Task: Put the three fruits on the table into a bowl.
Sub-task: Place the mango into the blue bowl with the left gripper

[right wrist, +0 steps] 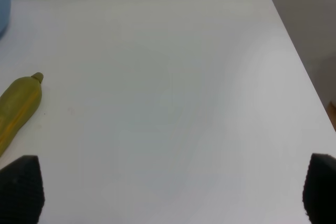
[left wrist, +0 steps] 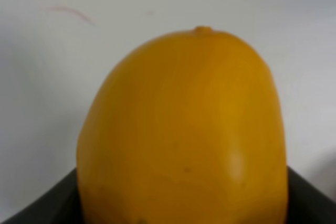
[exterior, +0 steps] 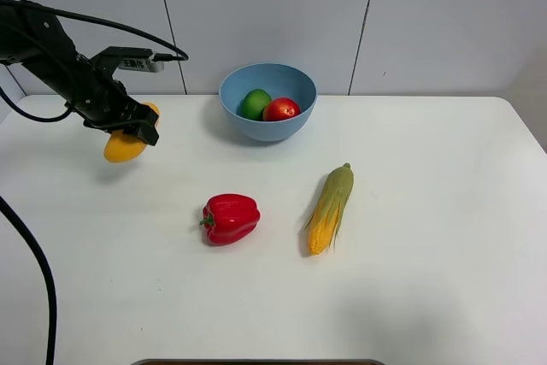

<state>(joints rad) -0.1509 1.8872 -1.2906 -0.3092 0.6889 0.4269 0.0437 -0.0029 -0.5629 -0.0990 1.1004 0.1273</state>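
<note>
Gripping unlabelled mango [exterior: 125, 146], left gripper [exterior: 137, 126] above table [exterior: 427, 211], no writing legible

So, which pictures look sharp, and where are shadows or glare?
Exterior high view: sharp, even light, soft shadows under the mango and corn cob. Left wrist view: mango fills the frame, slightly soft, faint glare. Right wrist view: clear, dim corner.

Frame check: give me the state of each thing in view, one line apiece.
mango: held by the left gripper, above the table
green fruit: in the bowl
red apple: in the bowl
bell pepper: lying on the table
corn cob: lying on the table
right gripper: open, empty
</note>
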